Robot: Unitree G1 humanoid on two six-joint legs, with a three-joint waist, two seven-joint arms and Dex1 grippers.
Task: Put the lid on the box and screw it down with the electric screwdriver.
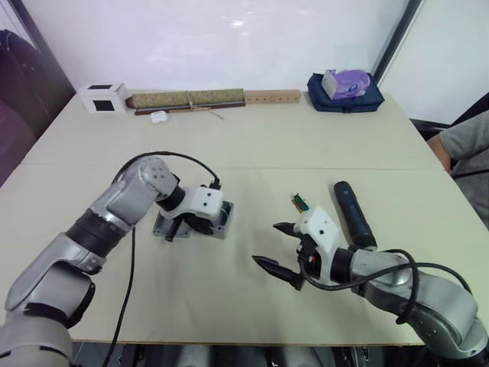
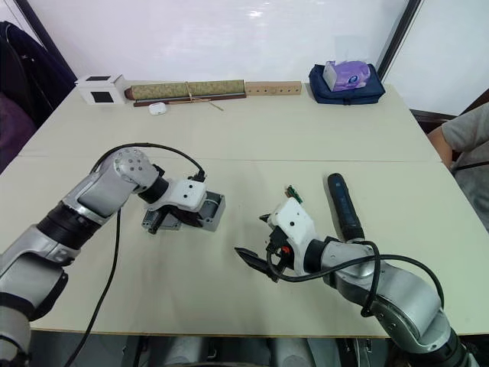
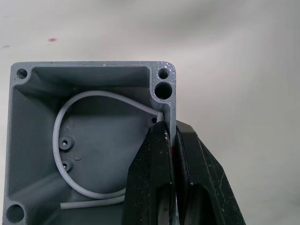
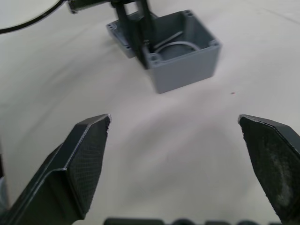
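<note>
The open grey box (image 1: 222, 218) sits left of centre on the table, with a white wire (image 3: 61, 136) coiled inside. My left gripper (image 3: 172, 129) is shut on one side wall of the box, one finger inside and one outside. The flat grey lid (image 1: 163, 227) lies right beside the box on its left, partly under my wrist. The dark electric screwdriver (image 1: 353, 214) lies on the table to the right. My right gripper (image 1: 269, 245) hovers open and empty between the box and the screwdriver, pointing toward the box (image 4: 187, 61).
A small green circuit piece (image 1: 299, 202) lies by the screwdriver's far end. Along the far edge are a white cube (image 1: 102, 98), a rolled mat (image 1: 187, 99), a wooden block (image 1: 272, 97) and a tissue pack on a blue bag (image 1: 345, 84). A person (image 1: 462, 145) sits at the right.
</note>
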